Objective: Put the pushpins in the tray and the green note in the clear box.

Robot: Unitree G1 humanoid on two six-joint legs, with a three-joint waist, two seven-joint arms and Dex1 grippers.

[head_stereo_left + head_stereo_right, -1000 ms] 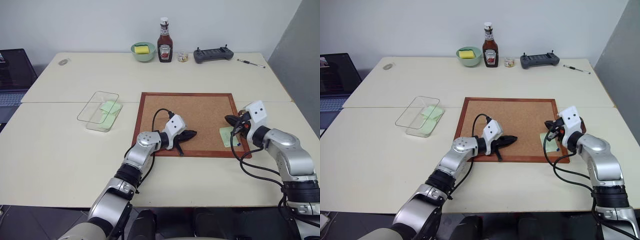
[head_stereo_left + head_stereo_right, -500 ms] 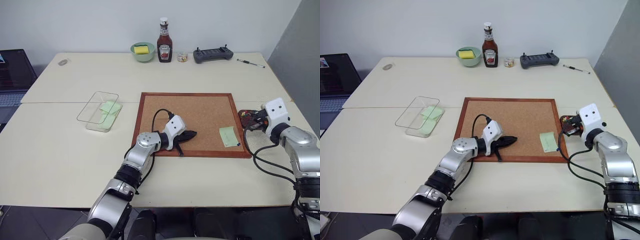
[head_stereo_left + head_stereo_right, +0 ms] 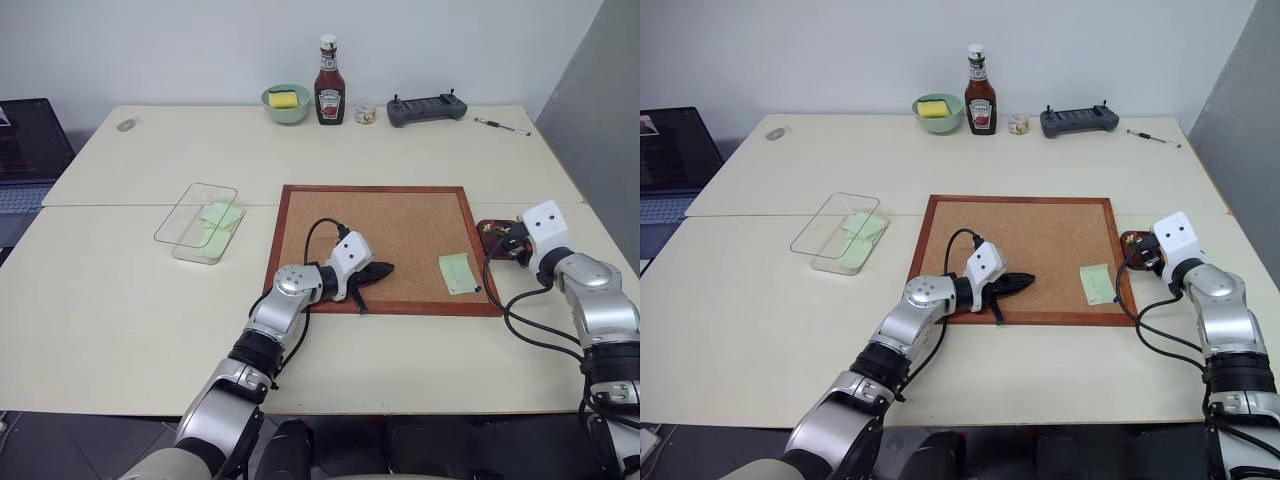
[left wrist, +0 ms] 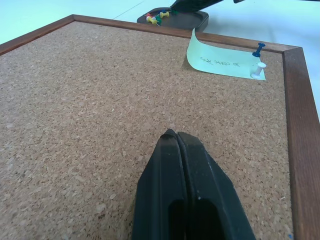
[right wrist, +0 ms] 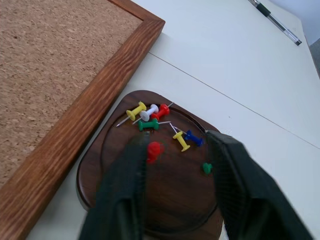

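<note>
The red pushpin (image 5: 154, 149) hangs between my right claw (image 5: 176, 172) fingers, which stand apart over the tray (image 5: 107, 172), so I judge it is dropping among the coloured pins there. The tray sits on the desk (image 3: 130, 300) just off the corkboard (image 3: 395, 225) frame's right edge. The green note (image 3: 457, 272) lies near the board's right edge, with a blue pushpin (image 4: 258, 49) and a white one (image 4: 257, 73) stuck at its near end. Those pins are tiny, hard and slick; I would pinch each by its plastic head and pull straight out. The note is thin, limp paper, best taken by its curling free edge. My left claw (image 4: 177, 137) rests shut and empty on the cork. The clear box (image 3: 197, 222), well to the left, holds green notes.
</note>
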